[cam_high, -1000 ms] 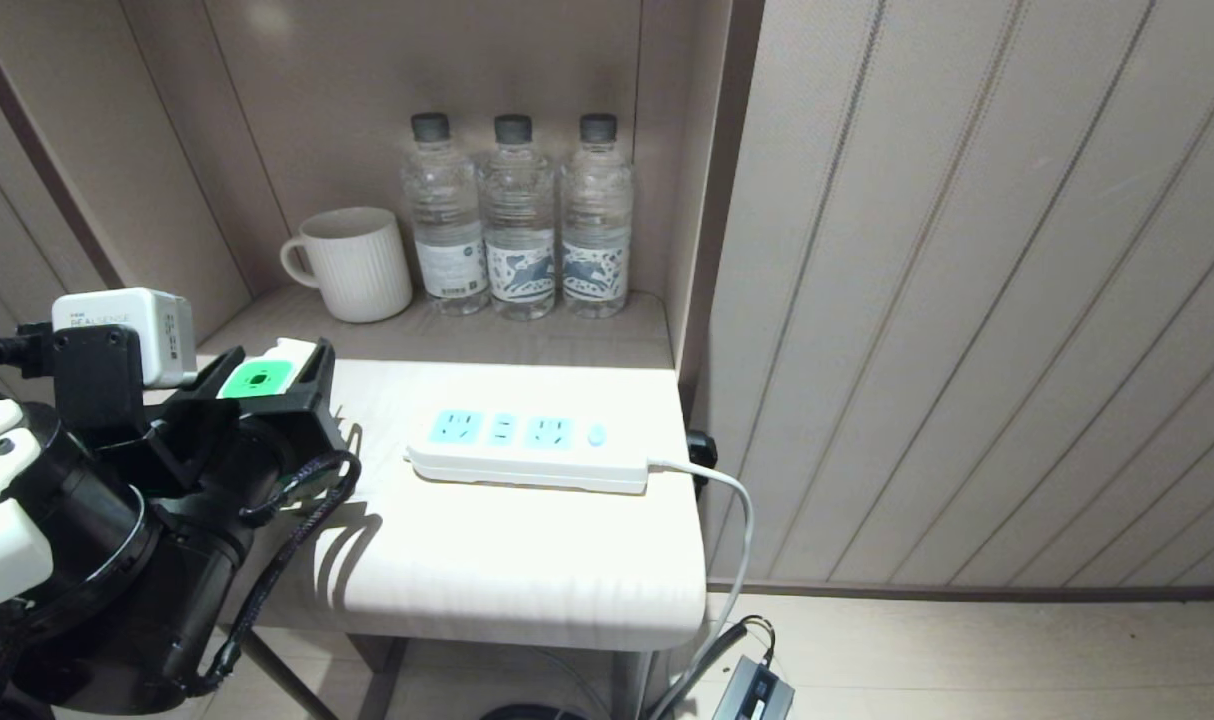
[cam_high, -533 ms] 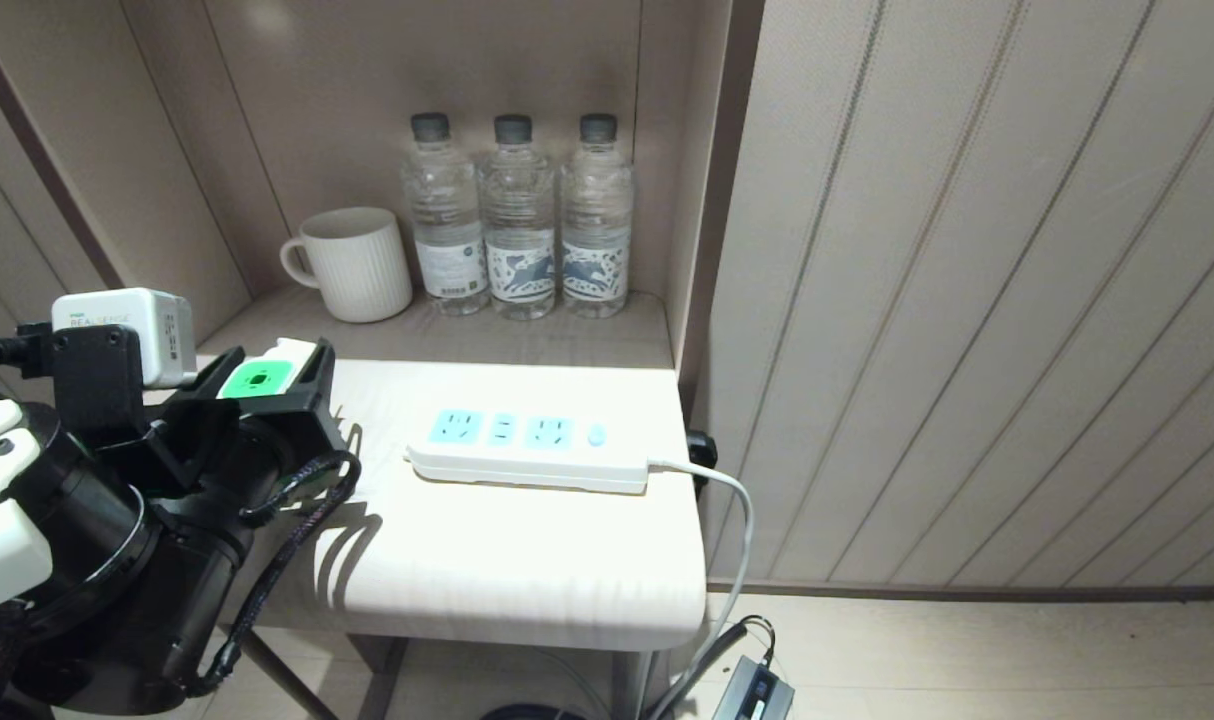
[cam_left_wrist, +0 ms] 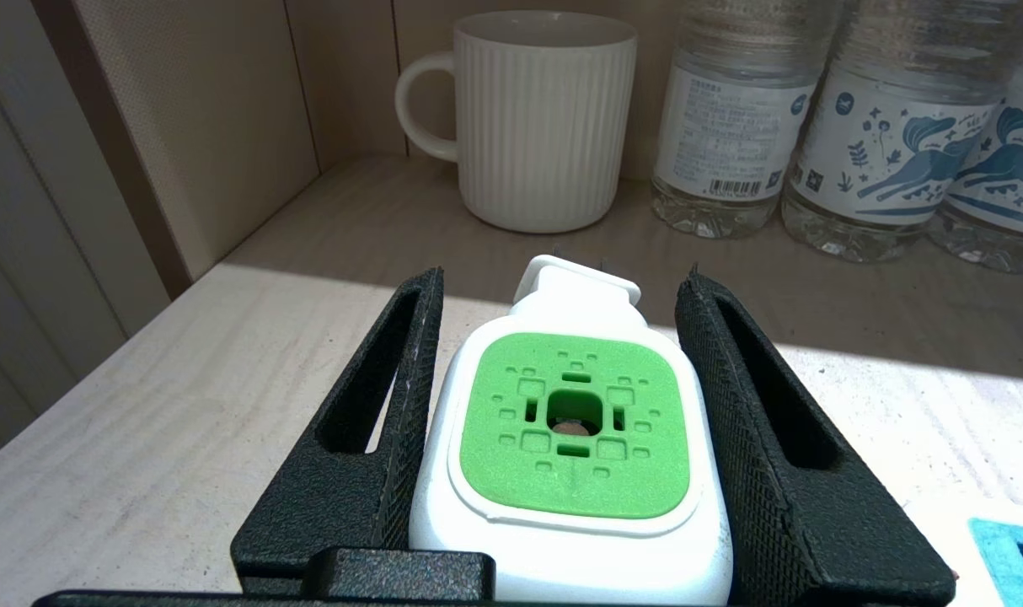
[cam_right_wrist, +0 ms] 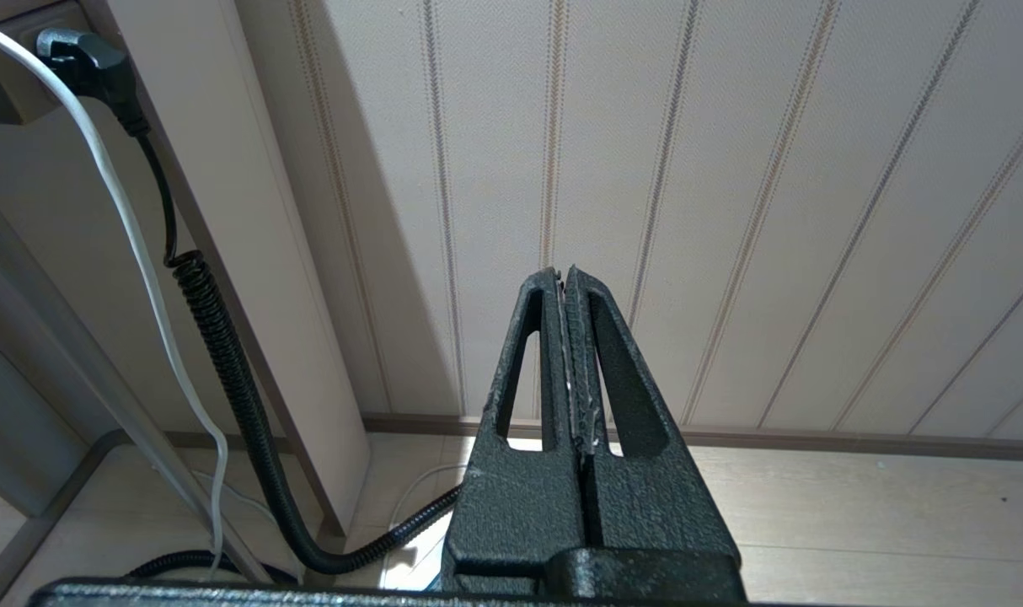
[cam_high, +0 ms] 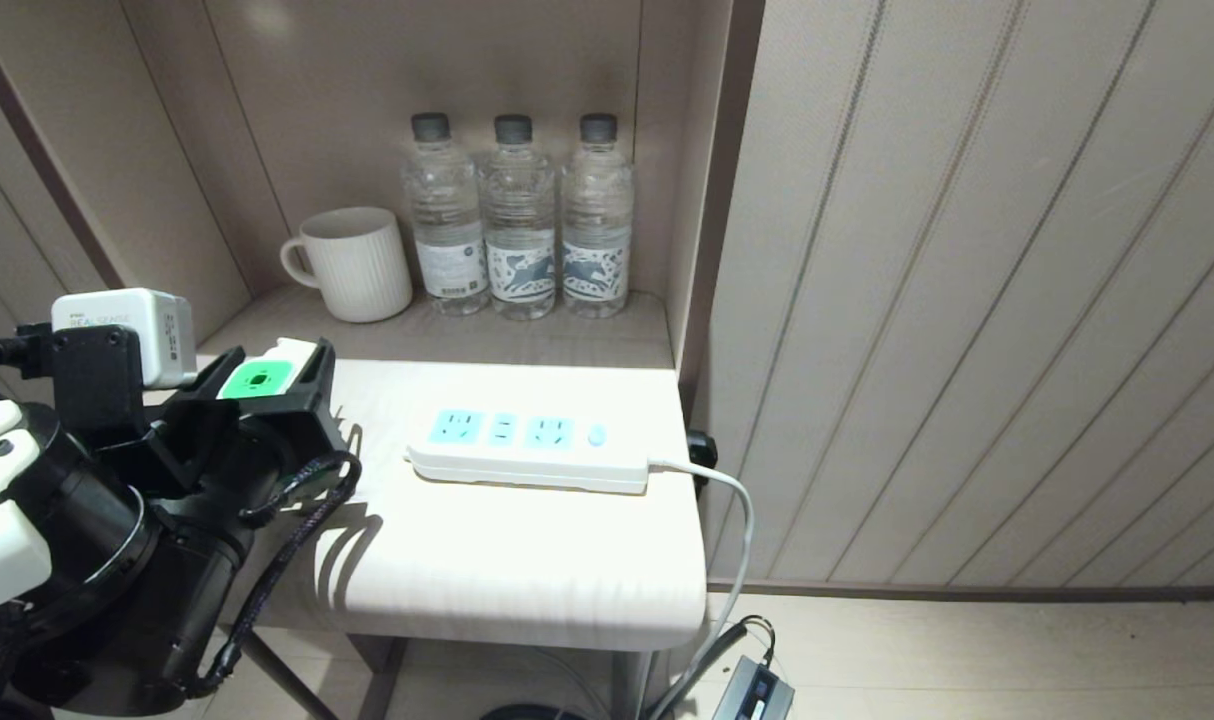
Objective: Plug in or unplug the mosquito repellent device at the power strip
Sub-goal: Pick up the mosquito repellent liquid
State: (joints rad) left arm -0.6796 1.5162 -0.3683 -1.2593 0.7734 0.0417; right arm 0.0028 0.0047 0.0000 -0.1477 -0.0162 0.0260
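Your left gripper grasps the mosquito repellent device by its white cap's flanks, at the table's nine o'clock edge; the power strip lies at three o'clock from it, sockets bare; the cap looks light, rigid and smooth, so keep hold on the flat sides, not the bottle; your right gripper is clenched on nothing, low beside the wall.
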